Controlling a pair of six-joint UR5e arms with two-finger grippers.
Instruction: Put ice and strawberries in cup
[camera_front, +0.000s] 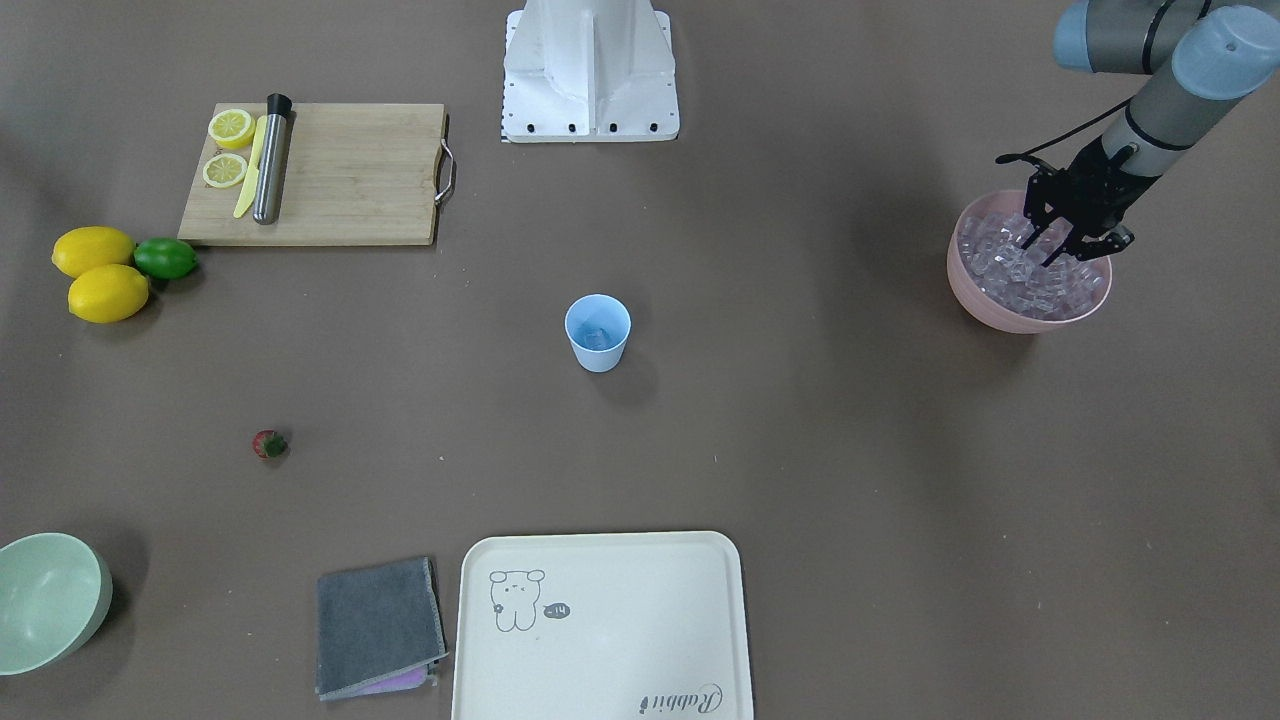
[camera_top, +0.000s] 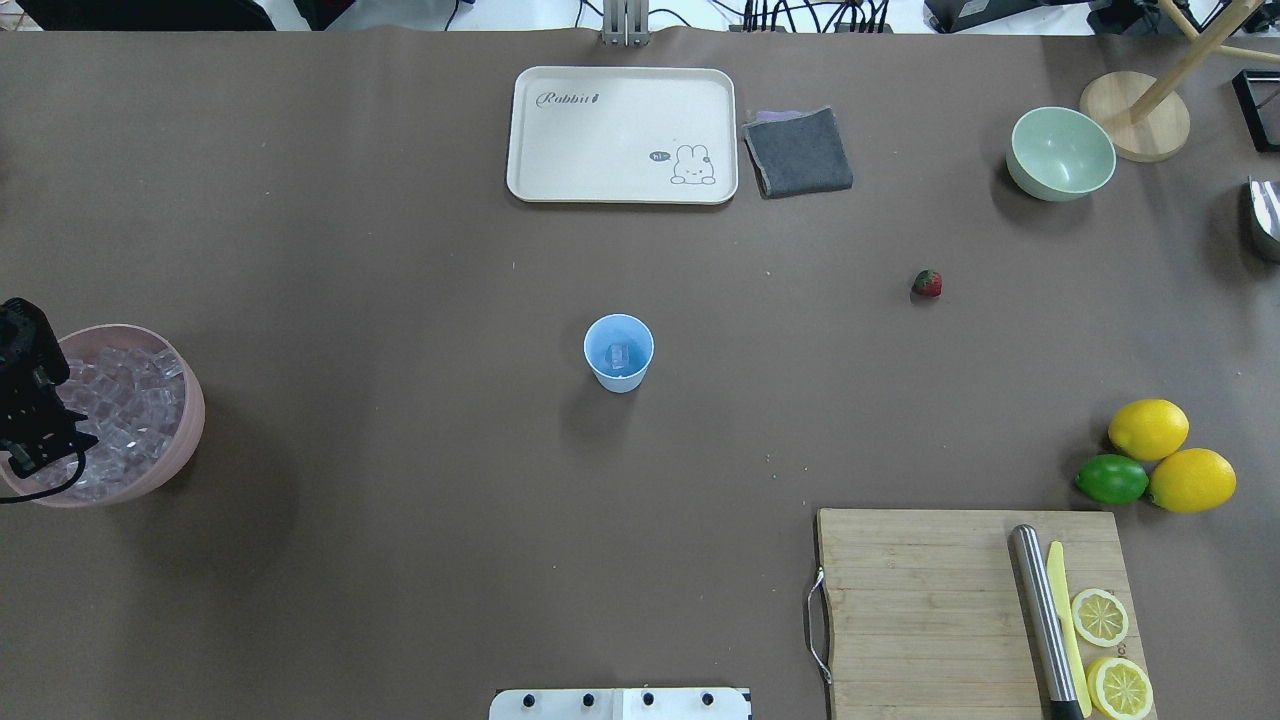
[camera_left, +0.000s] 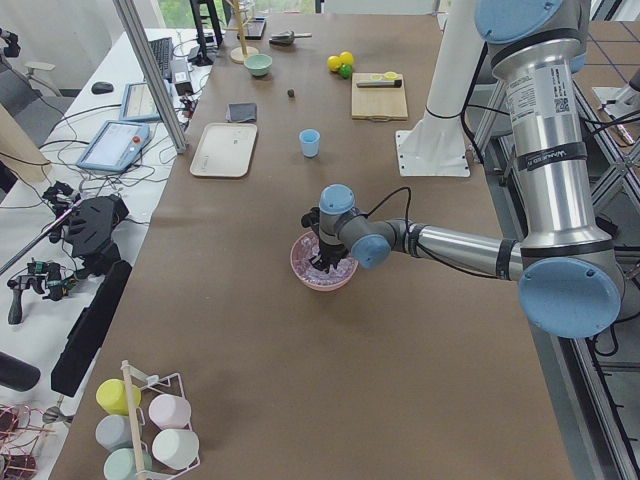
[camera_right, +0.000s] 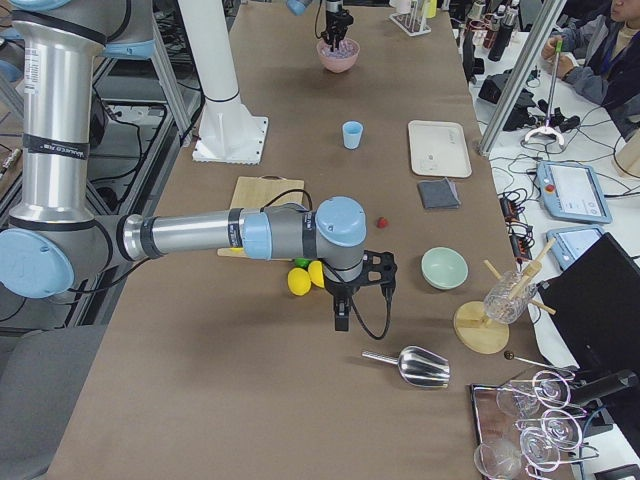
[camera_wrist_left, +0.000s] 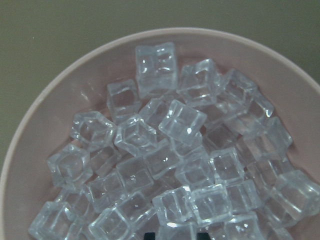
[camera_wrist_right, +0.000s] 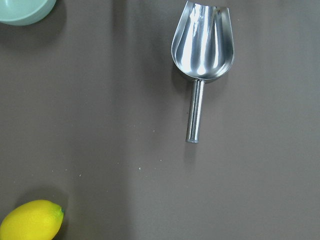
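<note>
left tool (camera_front: 1045, 245) spread, tips among clear ice cubes (camera_wrist_left: 170, 150) in round pink bowl (camera_front: 1000, 318) | light blue plastic cup (camera_front: 598, 333) well apart, bare brown worktop (camera_front: 800, 420) between | right tool (camera_right: 340, 318): open, empty

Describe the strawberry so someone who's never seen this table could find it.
Start at the pale green bowl. Between it and the light blue cup, nearer the bowl, lies the strawberry: tiny, red, green-capped, far smaller than the lemons.
</note>
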